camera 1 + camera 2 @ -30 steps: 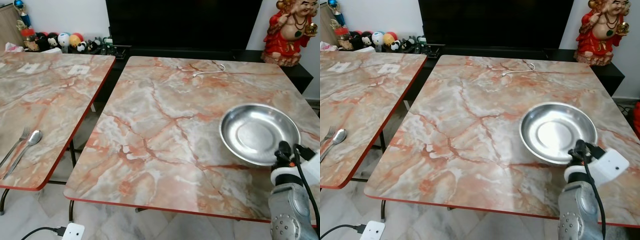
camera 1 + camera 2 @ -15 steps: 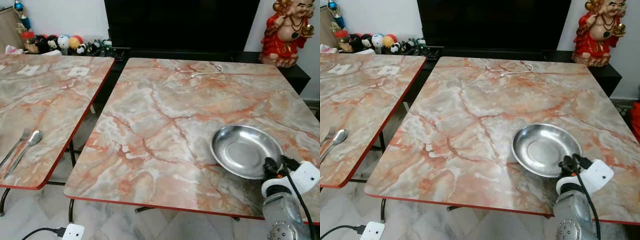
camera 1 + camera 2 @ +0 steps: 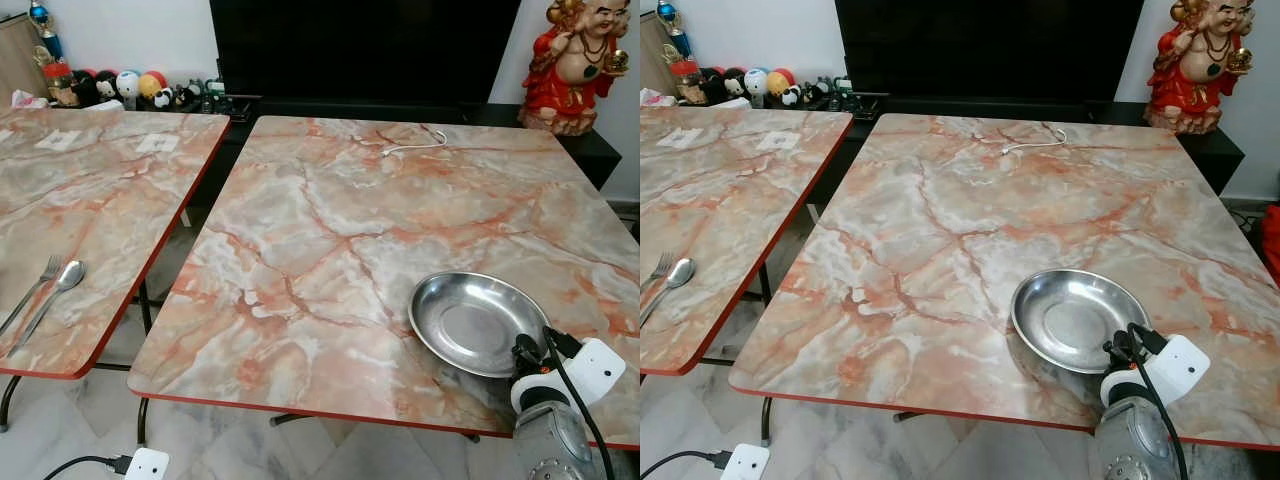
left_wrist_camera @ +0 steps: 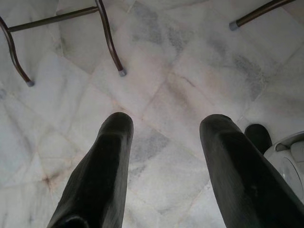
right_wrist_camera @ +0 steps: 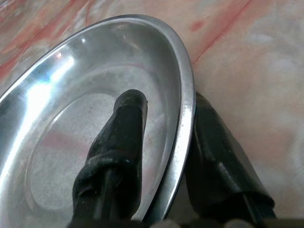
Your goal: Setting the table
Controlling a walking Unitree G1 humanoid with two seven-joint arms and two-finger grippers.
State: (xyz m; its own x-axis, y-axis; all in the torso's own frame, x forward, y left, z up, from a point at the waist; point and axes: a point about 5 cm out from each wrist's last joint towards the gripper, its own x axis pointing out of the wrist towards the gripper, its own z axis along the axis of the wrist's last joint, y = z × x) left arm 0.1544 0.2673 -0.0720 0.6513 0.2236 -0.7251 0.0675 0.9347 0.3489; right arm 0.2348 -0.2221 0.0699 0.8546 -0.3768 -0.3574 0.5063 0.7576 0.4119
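Marble-look bench (image 3: 330, 230), red edge; round shiny metal plate (image 3: 470, 322) near right, rim between right gripper (image 5: 164, 156) jaws. Left gripper (image 4: 164, 161) jaws apart over floor.

The right gripper (image 5: 164, 142) covers part of the steel plate's (image 3: 470, 322) near rim, and in the wrist view the plate runs off the picture's edge. The left table (image 3: 90, 200) is cut by the frame, as are the handles of the fork (image 3: 35, 285) and spoon (image 3: 55, 290) on it. The small figures (image 3: 130, 83) on the far shelf are too small to tell apart
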